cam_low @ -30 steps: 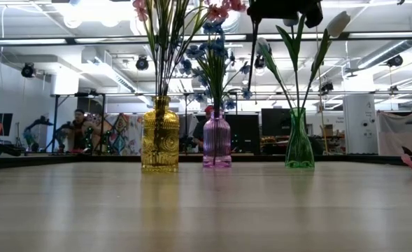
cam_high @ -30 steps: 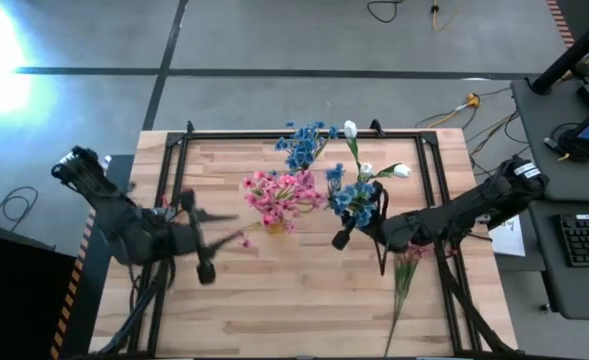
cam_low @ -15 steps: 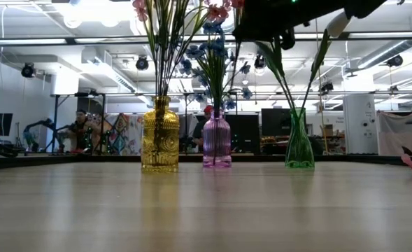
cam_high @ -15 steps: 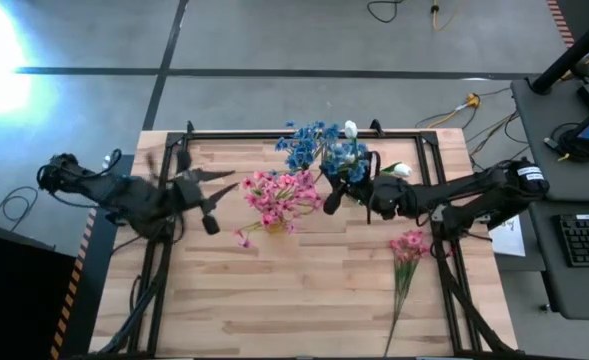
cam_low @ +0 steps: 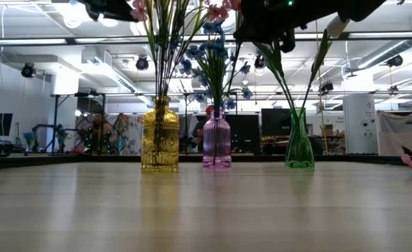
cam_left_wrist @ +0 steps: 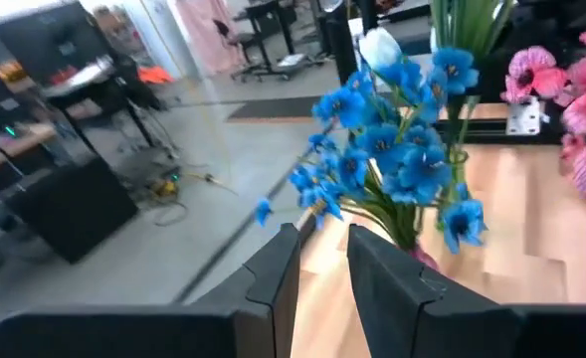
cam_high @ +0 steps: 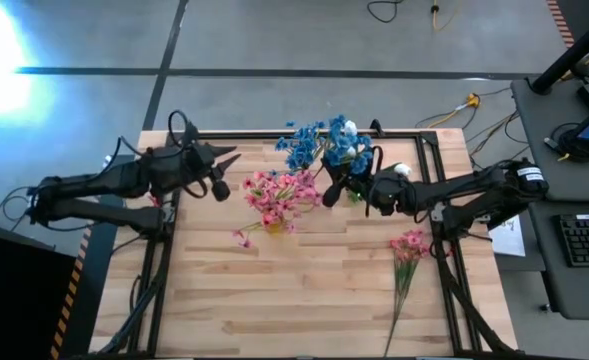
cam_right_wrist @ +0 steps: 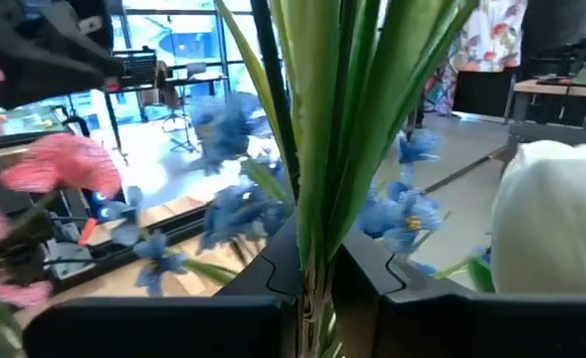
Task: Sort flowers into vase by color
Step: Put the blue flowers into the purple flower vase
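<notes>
the right end effector [cam_high: 336, 188], clamped on a blue flower spray [cam_high: 346, 150], probably must lower it into the purple vase [cam_low: 217, 141].

Glass and wood surfaces
Three glossy, see-through glass vases [cam_low: 160, 136] are seen on a matt tabletop [cam_low: 206, 210] of pale wood, made of narrow planks.

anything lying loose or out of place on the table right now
One thing. A pink spray lies flat near the right edge, unsorted. The right end effector is shut on a blue spray.
</notes>
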Controlling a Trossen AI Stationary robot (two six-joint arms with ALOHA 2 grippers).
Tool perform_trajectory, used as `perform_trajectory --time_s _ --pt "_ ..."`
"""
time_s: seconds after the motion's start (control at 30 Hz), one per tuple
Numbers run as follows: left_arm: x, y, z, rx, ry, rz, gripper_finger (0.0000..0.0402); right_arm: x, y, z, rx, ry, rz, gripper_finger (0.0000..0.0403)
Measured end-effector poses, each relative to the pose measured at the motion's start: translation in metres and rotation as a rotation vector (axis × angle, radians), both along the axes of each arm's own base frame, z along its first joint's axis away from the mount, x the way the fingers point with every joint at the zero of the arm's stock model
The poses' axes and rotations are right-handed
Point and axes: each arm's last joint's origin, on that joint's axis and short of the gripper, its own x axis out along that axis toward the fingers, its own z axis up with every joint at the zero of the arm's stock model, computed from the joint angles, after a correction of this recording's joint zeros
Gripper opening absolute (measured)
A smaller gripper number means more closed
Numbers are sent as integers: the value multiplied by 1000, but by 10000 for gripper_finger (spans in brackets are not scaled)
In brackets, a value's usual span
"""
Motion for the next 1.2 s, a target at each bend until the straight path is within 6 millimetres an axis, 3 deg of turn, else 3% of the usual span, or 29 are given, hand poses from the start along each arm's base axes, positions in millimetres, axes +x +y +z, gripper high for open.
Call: perform_trajectory --time_s 0.2,0.43,0.83,1.03,1.2 --pt "7 3 -22 -46 53 -36 74 1 1 -2 4 5 19 28" --pt "25 8 -42 16 107 -98 74 1 0 -2 12 -1 -1 28" --pt "49 44 -72 -13 246 -74 74 0 -8 -2 21 -8 -27 28" --pt "47 63 -78 -63 255 -119 74 1 -14 -1 54 -40 2 28" --pt "44 70 -91 -81 234 -268 74 3 -18 -4 60 -43 -14 28"
